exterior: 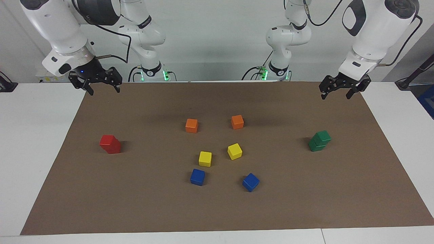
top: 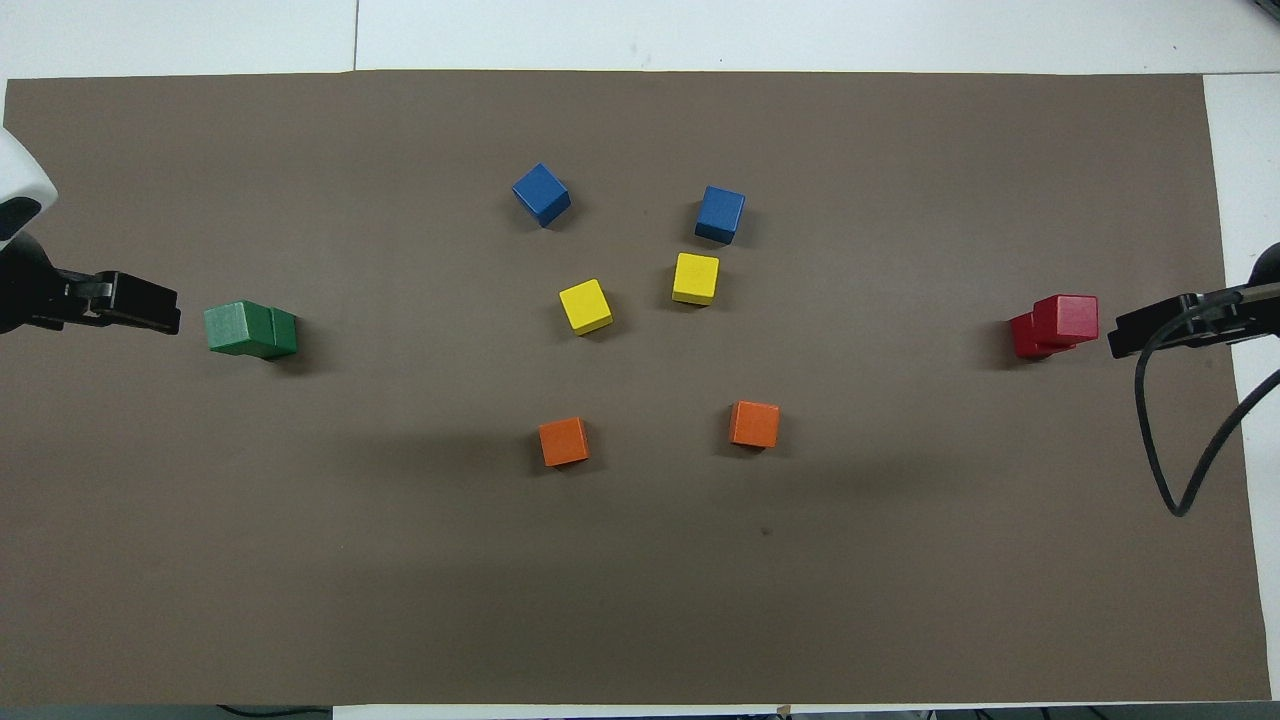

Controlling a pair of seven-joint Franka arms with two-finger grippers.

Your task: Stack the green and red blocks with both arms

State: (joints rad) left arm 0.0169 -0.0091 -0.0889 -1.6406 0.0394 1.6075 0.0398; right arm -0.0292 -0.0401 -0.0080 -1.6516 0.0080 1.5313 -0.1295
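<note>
Both stacks look done: red stack (exterior: pixel 110 144) of two cubes sits on the brown mat (exterior: pixel 217 210) toward the right arm's end of the worktop, top cube a bit offset and twisted on the lower one. Green stack (exterior: pixel 319 141) sits toward the left arm's end, top cube also slightly offset. Right gripper (exterior: pixel 101 88) hangs in the air near the middle of the mat's right edge by its own base, fingers apart, holding nothing. Left gripper (exterior: pixel 337 94) hangs near the middle of the mat's left edge, fingers apart, empty too. Orange (exterior: pixel 191 125), yellow (exterior: pixel 205 158) and blue cubes (exterior: pixel 197 177) lie loose mid-mat, untouched, not part of the task. Cubes look rigid, light, glossy, so probably slippery; if regrasped, pinch two parallel side faces at mid-height, square on. Offset tops could topple if nudged. Task looks finished, both arms waiting.
</note>
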